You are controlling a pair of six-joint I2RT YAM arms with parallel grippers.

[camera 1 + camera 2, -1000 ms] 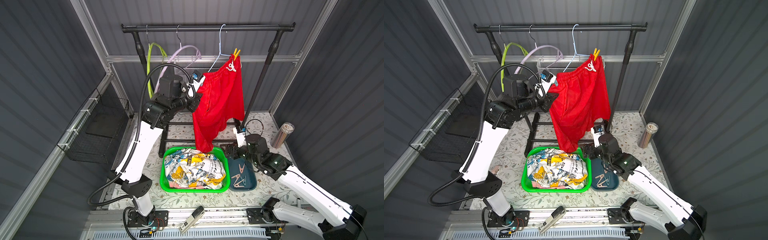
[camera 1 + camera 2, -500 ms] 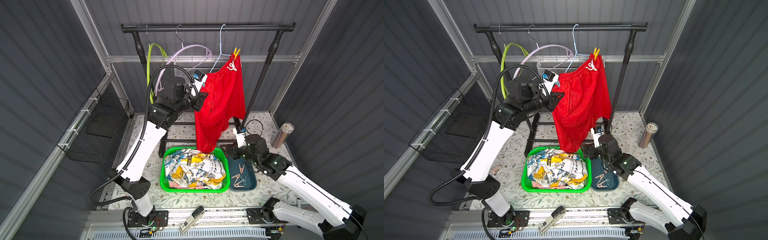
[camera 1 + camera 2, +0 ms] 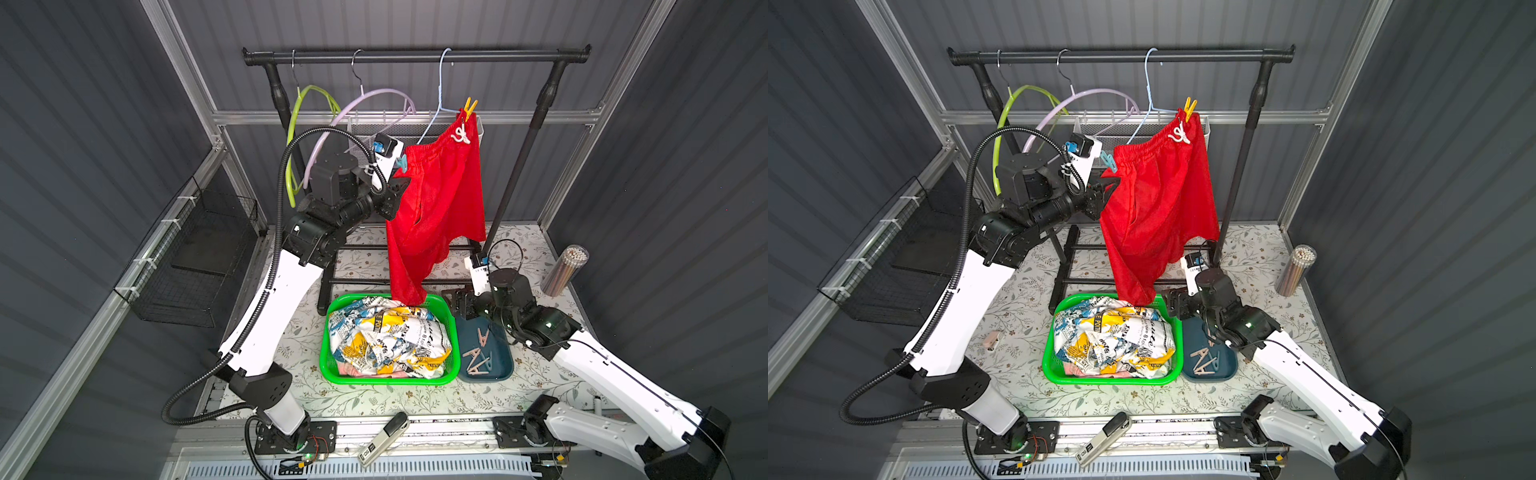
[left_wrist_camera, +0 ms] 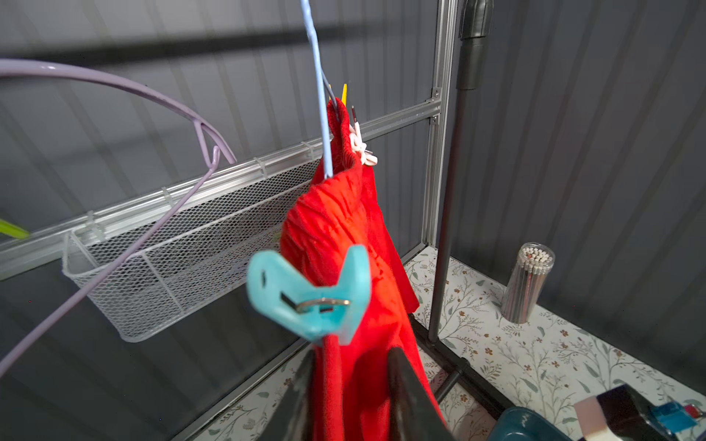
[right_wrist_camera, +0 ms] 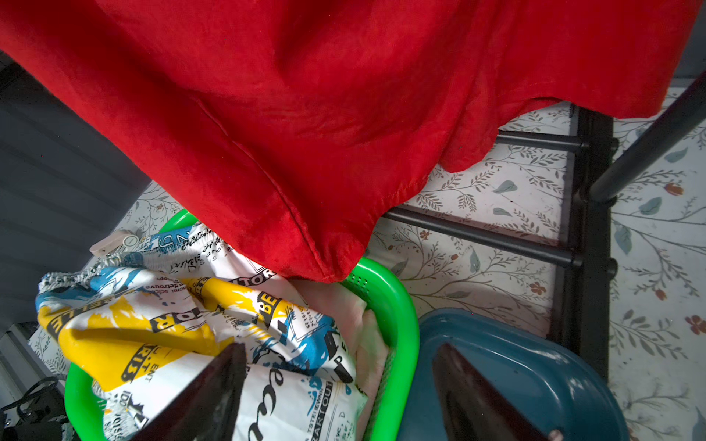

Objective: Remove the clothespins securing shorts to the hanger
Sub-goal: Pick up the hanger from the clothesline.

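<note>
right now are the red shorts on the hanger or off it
On. The red shorts hang from the blue hanger, pinned by a yellow clothespin; a blue clothespin grips the waistband's other end.

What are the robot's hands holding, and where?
Left hand grips the red fabric shorts by their edge, just below the light blue plastic clothespin. Right hand is open, holding nothing.
</note>
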